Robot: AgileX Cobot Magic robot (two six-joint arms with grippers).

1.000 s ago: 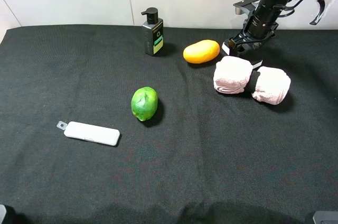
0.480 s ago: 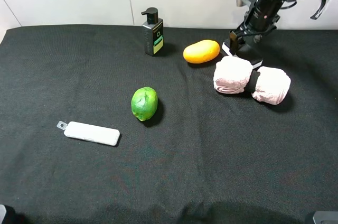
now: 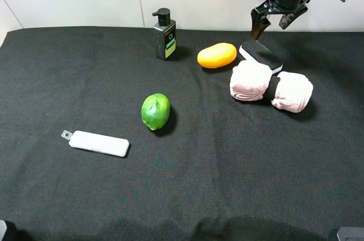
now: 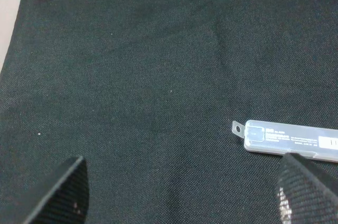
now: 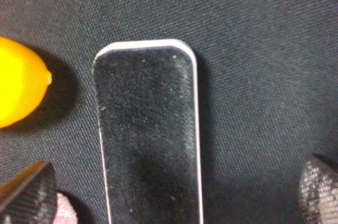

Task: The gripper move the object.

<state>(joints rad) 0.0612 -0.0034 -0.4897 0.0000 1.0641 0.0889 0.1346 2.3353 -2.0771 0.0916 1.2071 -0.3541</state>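
Clearing the flat black-felt eraser block with its white plastic base [image 3: 261,54] cleanly looks like the step in hand: that block lies flat on the black cloth tabletop [image 3: 227,167], between the orange oval fruit [image 3: 216,55] and the pink rolled towels [image 3: 271,86], its near end touching or just beside the left towel roll. A good retreat would go straight up, so neither finger drags the felt top or nudges the towels, and the arm should swing aside only once well above everything.

In the high view the right gripper [image 3: 272,22] hangs above the far end of the eraser, fingers spread wide and holding nothing. The right wrist view agrees: the eraser [image 5: 149,134] fills the middle of the picture, with one fingertip [image 5: 29,192] to each side, both apart from its edges.

The left gripper [image 4: 182,192] also holds nothing, its fingers parted wide over bare cloth near the slim white plastic bar with a grey tab [image 4: 288,139]. A green round fruit [image 3: 155,111] and a dark pump bottle [image 3: 164,35] stand well apart from the eraser.
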